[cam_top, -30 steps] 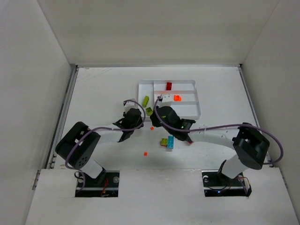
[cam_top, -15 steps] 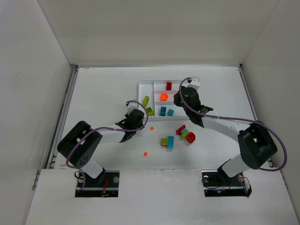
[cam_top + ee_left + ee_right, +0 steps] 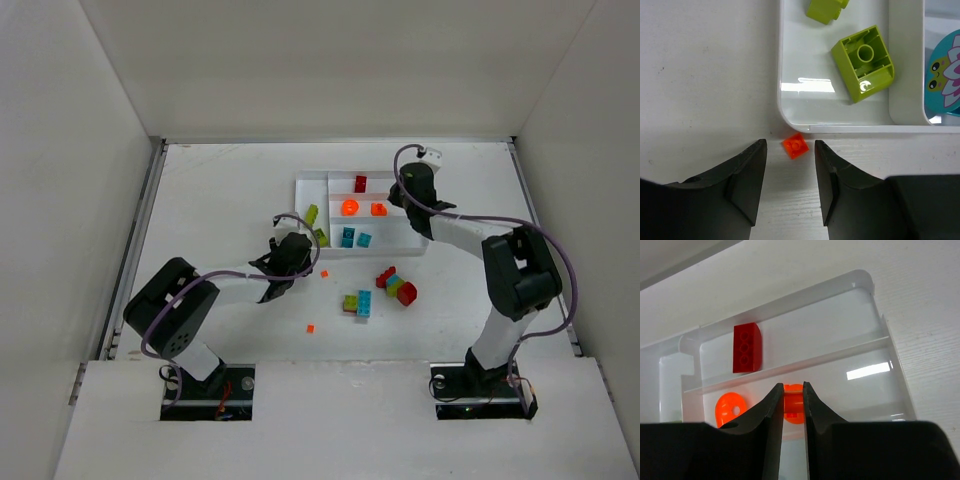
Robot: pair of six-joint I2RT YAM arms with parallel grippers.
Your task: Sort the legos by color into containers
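A white table [image 3: 220, 200] boxed in by plain white walls is seen, with a white divided tray [image 3: 311, 190] set toward its far middle. Inside the tray, lime green bricks [image 3: 863, 62] lie in the tall left section, a red brick [image 3: 747, 347] in the far long section, an orange ring [image 3: 729, 411] in the middle one and teal pieces [image 3: 347, 237] in the near one.

The left gripper [image 3: 789, 156] is held open just outside the tray's near left corner, its fingers set either side of a tiny orange piece [image 3: 795, 145] on the table, not yet touching it. The right gripper [image 3: 792, 390] is poised over the tray's right end with its fingers almost together. A small orange brick [image 3: 793, 411] shows in the gap, but whether it is pinched or already lying in the middle section cannot be told.

The orange sorting is judged to be in hand. Next, the left fingers must be lowered and closed squarely on the tiny piece, which could easily be flicked against the tray's rim. More mixed bricks [image 3: 380, 292] are left on the table near the tray's front edge.
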